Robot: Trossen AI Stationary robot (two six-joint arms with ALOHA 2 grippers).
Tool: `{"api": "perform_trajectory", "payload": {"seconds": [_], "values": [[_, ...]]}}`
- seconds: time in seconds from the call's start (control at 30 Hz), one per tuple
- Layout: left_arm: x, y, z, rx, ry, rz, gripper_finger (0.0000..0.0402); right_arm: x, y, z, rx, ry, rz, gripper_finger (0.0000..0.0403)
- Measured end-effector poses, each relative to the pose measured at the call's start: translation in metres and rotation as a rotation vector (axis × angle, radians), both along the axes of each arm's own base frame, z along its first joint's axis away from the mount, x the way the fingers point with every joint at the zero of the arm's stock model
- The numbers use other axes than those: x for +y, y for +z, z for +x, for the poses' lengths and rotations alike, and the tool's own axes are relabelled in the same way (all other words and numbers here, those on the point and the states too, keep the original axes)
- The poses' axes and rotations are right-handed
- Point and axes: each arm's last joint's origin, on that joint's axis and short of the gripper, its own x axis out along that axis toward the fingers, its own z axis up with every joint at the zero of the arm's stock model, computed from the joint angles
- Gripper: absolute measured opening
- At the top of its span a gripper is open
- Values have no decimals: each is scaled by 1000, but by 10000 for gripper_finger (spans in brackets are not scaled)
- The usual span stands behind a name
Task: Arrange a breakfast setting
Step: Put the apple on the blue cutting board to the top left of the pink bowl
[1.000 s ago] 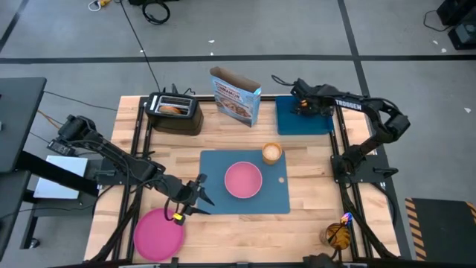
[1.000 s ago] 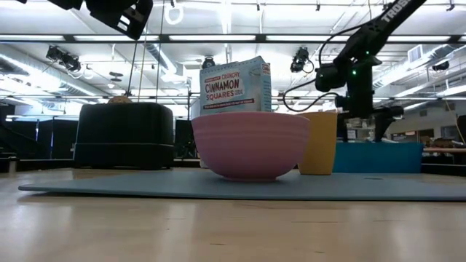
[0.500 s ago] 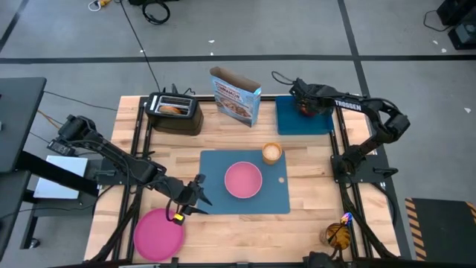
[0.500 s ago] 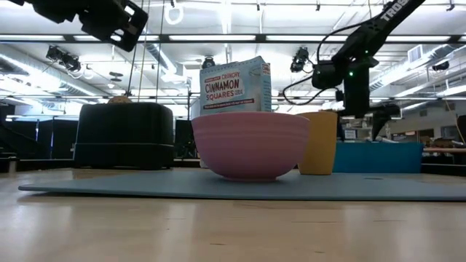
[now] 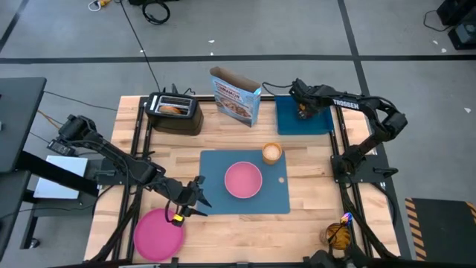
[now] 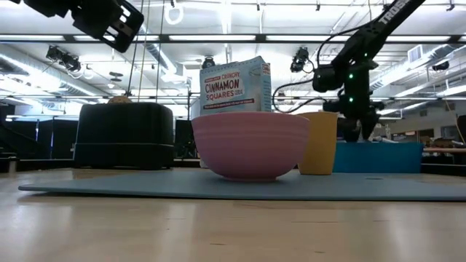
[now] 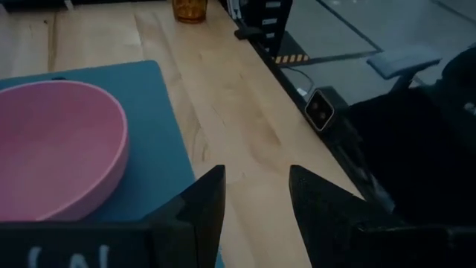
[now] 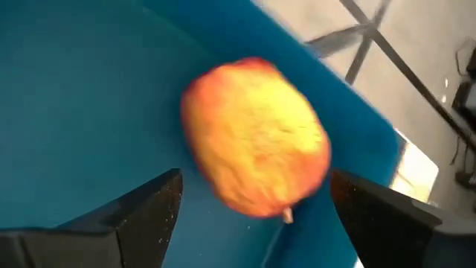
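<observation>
The blue placemat (image 5: 216, 165) lies mid-table with the small pink bowl (image 5: 243, 179) on it and the tan cup (image 5: 272, 152) at its far right corner. The flat pink plate (image 5: 158, 233) lies at the near left corner. The red-orange apple (image 8: 256, 138) lies in the deep blue tray (image 5: 305, 119) at the far right. My right gripper (image 8: 255, 179) is open over the tray, one finger on either side of the apple, with a gap showing on both sides. My left gripper (image 5: 198, 195) is open and empty, off the table by the placemat's near left corner. The spoon (image 5: 346, 219) stands in an amber glass.
A black toaster (image 5: 175, 112) and a cereal box (image 5: 236, 95) stand along the far edge. The amber glass (image 5: 338, 234) stands at the near right corner. Bare wood shows on the placemat's near side and to its left and right.
My right gripper has turned above the blue tray, and its fingers now hang just over it around the apple.
</observation>
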Motion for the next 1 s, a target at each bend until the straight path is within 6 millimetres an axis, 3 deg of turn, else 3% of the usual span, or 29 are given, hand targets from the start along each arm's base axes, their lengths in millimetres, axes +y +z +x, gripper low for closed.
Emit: {"api": "perform_trajectory", "payload": {"seconds": [0.23, 0.6, 0.83, 1.0], "values": [[0, 2, 1, -2, 48, -58, 157, -9, -22, 0, 91, -1, 52, 346], [6, 4, 5, -24, 111, -68, 157, 12, 11, 8, -173, 67, 73, 345], [5, 5, 5, -28, 112, -77, 157, 14, 16, 9, -252, 123, 117, 368], [5, 5, 5, -26, 112, -80, 157, 16, 16, 7, -166, 137, 94, 397]]}}
